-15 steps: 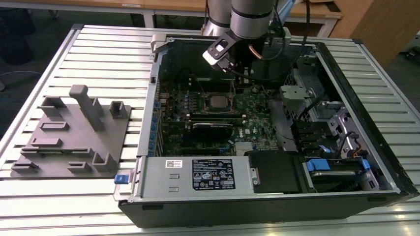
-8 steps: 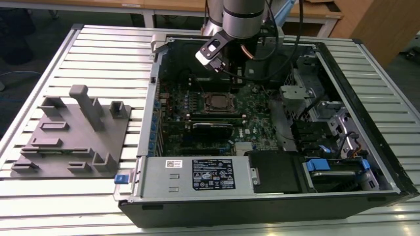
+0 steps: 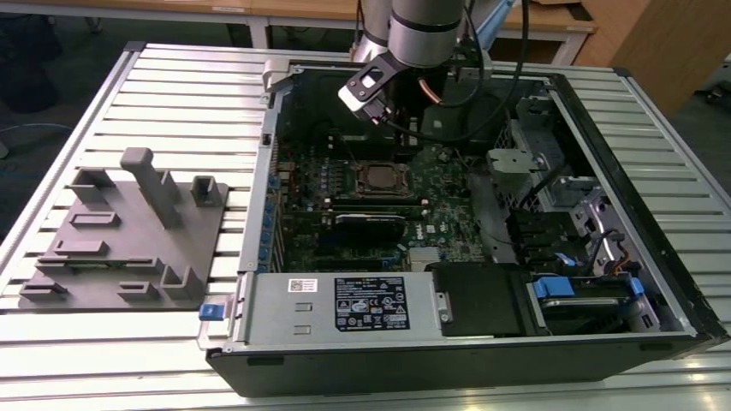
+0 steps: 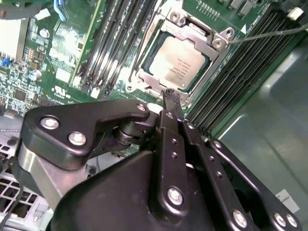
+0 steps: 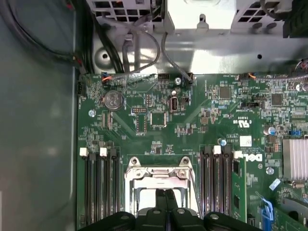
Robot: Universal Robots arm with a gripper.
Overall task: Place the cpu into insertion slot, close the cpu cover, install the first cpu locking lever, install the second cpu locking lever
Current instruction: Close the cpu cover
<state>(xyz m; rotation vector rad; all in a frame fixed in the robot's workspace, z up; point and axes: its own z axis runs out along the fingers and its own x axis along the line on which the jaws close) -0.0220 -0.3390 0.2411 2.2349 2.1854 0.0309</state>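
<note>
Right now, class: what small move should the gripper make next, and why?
Probably shift the shut gripper toward the lever and press it down: the cpu already lies under the closed cover, while that thin rod juts away from the cover's corner, seemingly unlatched.

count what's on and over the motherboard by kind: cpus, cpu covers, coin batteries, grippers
cpu: 1
cpu cover: 1
coin battery: 1
gripper: 1
total: 4
</note>
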